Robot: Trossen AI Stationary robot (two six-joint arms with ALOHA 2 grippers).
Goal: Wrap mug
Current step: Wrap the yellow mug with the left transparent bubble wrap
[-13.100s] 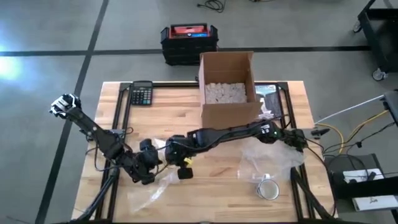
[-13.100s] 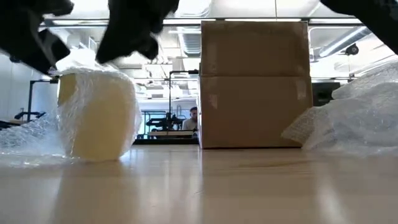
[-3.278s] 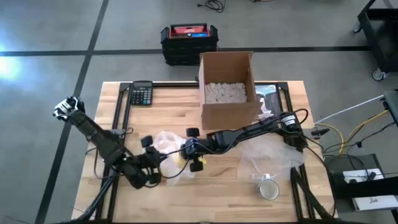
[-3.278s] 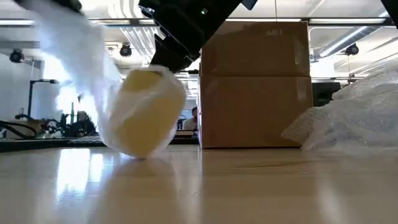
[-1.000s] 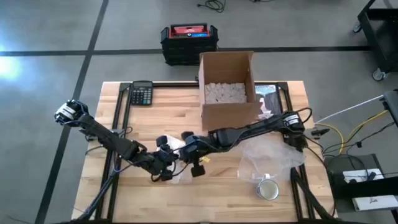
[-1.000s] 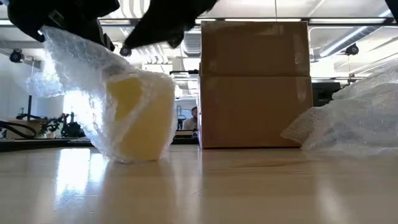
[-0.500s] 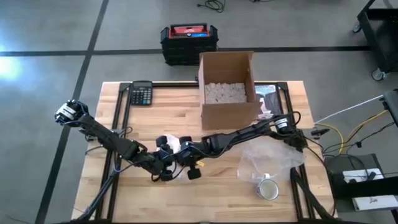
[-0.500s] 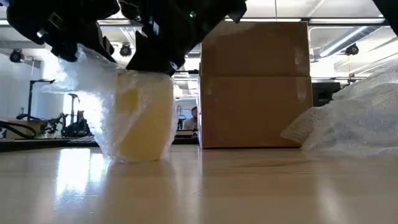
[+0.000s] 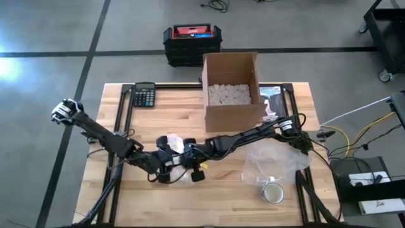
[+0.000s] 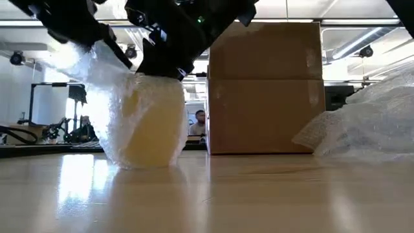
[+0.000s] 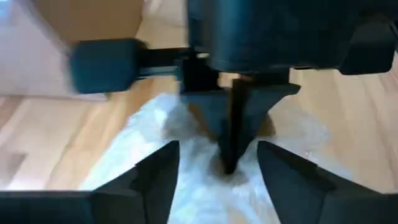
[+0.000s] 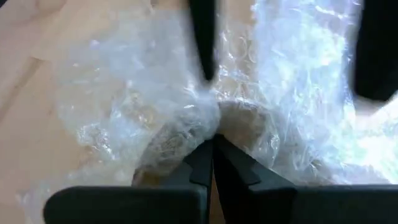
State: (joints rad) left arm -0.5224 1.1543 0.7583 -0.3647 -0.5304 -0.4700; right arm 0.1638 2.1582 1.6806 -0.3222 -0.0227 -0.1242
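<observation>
On table, one wrapped mug, two grippers, left gripper, right gripper

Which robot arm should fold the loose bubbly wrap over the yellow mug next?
Probably the left. Its pincer is open beside the wrap, so it's free to grab. The right pincer is shut on the wrap at the mug top, pinning it.

A workshop or robotics lab is indicated by the grey concrete floor marked with taped lines, a wooden workbench on a black metal frame, a toolbox set on the floor, and exposed ceiling ducts overhead.
</observation>
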